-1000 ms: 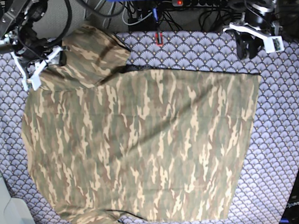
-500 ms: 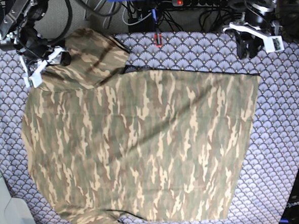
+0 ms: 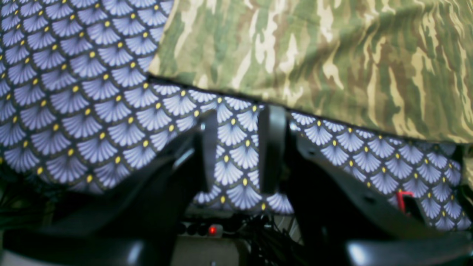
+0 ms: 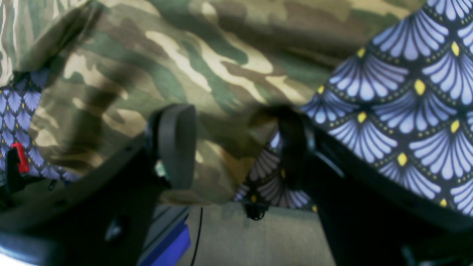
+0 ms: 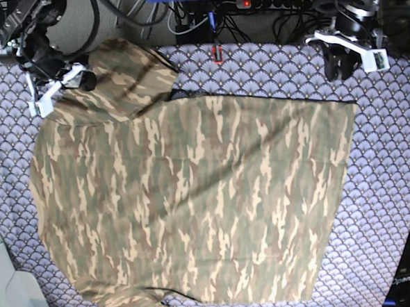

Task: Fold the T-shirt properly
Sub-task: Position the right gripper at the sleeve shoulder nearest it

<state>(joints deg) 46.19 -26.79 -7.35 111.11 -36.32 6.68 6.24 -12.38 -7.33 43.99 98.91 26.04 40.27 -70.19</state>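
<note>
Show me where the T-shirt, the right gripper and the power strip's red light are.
T-shirt (image 5: pixel 194 203), base view, middle of the spread body.
right gripper (image 4: pixel 236 147), right wrist view, gap between the open fingertips.
power strip's red light (image 5: pixel 245 3), base view, the glowing switch.

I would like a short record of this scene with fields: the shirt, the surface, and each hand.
shirt: camouflage T-shirt, spread flat, one sleeve at the far corner
surface: purple scallop-patterned tablecloth
right hand: open, at the sleeve edge, one finger over the cloth, nothing gripped
left hand: fingers apart, empty, above the tablecloth just beyond the shirt's edge
behind the table: power strip with a red light
</note>
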